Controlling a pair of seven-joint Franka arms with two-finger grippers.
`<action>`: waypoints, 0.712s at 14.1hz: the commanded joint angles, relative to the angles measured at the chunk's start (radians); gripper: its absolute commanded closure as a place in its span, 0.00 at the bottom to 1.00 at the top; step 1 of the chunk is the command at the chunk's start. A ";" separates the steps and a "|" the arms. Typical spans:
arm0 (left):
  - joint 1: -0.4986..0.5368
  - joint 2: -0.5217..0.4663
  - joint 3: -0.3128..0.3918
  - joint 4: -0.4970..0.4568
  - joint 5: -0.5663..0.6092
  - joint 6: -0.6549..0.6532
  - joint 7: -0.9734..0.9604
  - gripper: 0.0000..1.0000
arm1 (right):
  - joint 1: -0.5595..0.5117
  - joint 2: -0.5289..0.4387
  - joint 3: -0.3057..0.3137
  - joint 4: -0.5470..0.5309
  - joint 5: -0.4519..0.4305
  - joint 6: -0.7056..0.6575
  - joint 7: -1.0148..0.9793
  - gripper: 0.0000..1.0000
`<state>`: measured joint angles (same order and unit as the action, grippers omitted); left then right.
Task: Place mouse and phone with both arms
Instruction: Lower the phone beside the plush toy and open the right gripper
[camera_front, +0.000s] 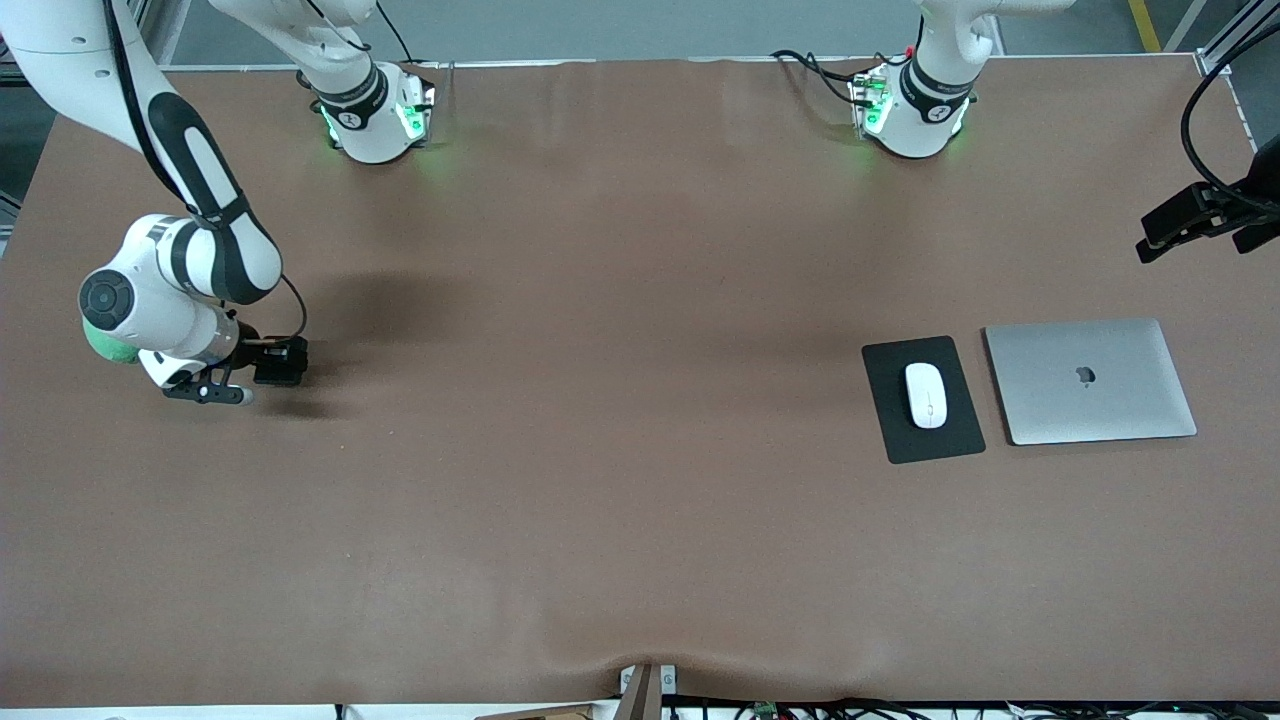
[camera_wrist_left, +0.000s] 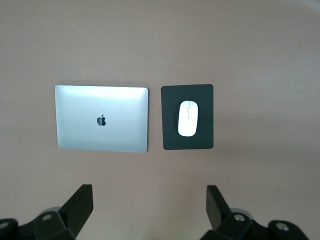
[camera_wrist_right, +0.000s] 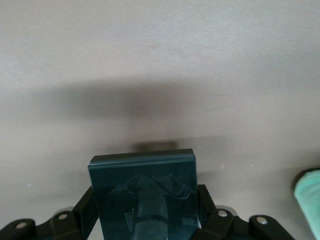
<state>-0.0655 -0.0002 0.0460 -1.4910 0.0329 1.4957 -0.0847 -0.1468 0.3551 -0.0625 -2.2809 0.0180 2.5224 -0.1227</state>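
Front view: the mouse (camera_front: 926, 394) is lying on a black pad (camera_front: 922, 399) beside a closed silver laptop (camera_front: 1089, 380), toward the left arm's end of the bench, probably already placed. The left gripper (camera_front: 1195, 228) is hanging high over that end's edge. The right gripper (camera_front: 232, 385) is sitting low near the right arm's end; bare bench is stretching between the 2 arms.

Left wrist view: the left gripper's fingers (camera_wrist_left: 80, 204) are spreading wide, holding nothing, looking down on mouse, pad and laptop.

Right wrist view: the right gripper's jaws are clamping the phone (camera_wrist_right: 145, 192), a dark slab, just above its shadow on open bench.
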 joint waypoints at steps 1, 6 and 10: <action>-0.005 -0.006 0.005 -0.003 -0.036 0.009 -0.010 0.00 | -0.036 -0.005 0.009 -0.039 -0.018 0.052 -0.043 1.00; -0.005 -0.007 0.003 -0.003 -0.036 0.008 -0.010 0.00 | -0.045 0.005 0.006 -0.051 -0.018 0.053 -0.074 1.00; -0.005 -0.007 0.003 -0.005 -0.036 0.008 -0.010 0.00 | -0.046 0.007 0.006 -0.048 -0.018 0.039 -0.075 0.33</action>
<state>-0.0655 -0.0002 0.0460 -1.4910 0.0164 1.4957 -0.0847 -0.1711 0.3761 -0.0661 -2.3152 0.0153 2.5588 -0.1829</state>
